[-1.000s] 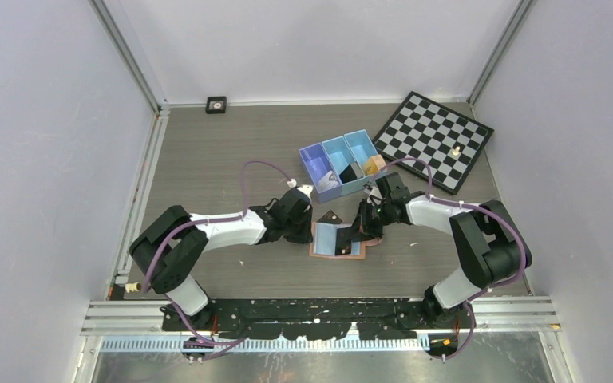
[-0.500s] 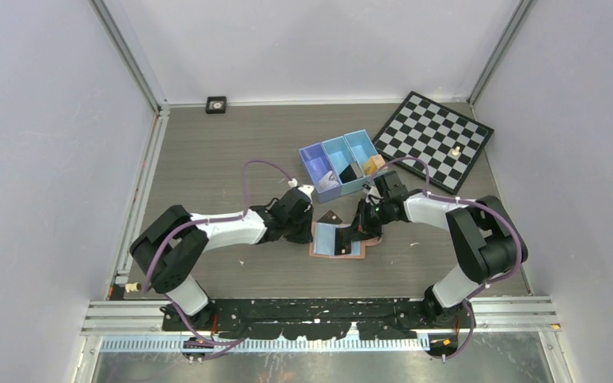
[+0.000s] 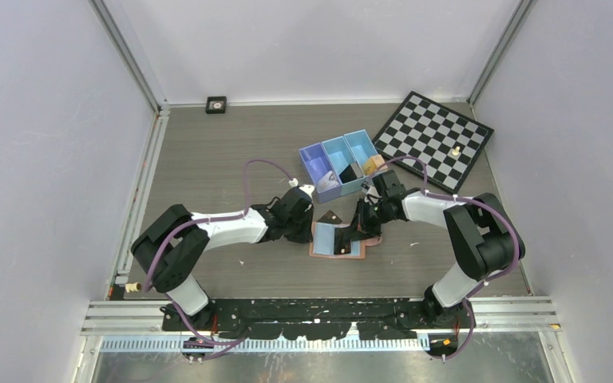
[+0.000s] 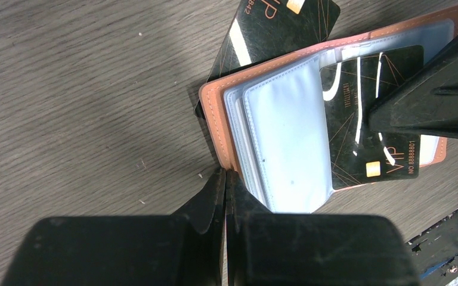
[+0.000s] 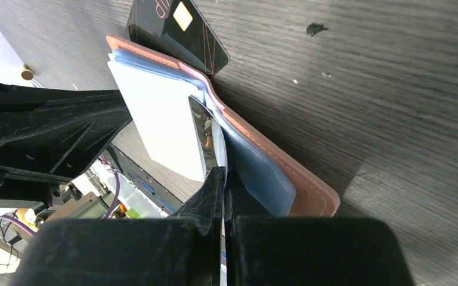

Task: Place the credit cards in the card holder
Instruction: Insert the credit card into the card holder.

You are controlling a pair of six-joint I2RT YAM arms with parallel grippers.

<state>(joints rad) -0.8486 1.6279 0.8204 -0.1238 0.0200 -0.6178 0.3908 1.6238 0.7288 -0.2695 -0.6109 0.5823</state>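
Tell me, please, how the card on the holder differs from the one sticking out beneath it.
The held card sits on the open holder, pinched by the right hand; the loose card lies on the table, partly under the holder, untouched. Both are glossy black with gold chips.

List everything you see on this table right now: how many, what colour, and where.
card holder: one, salmon-tan with light blue sleeves, open at table centre
credit cards: two, black; one flat, partly under the card holder, one partly inside a sleeve
bin: one, blue, three compartments, beyond the card holder
block: one, tan, in the bin's right compartment
chessboard: one, black and white, far right
chess piece: one, pale, on the chessboard
table: one, grey wood grain
left pincer: black, shut on the card holder's edge
right pincer: black, shut on the sleeved card
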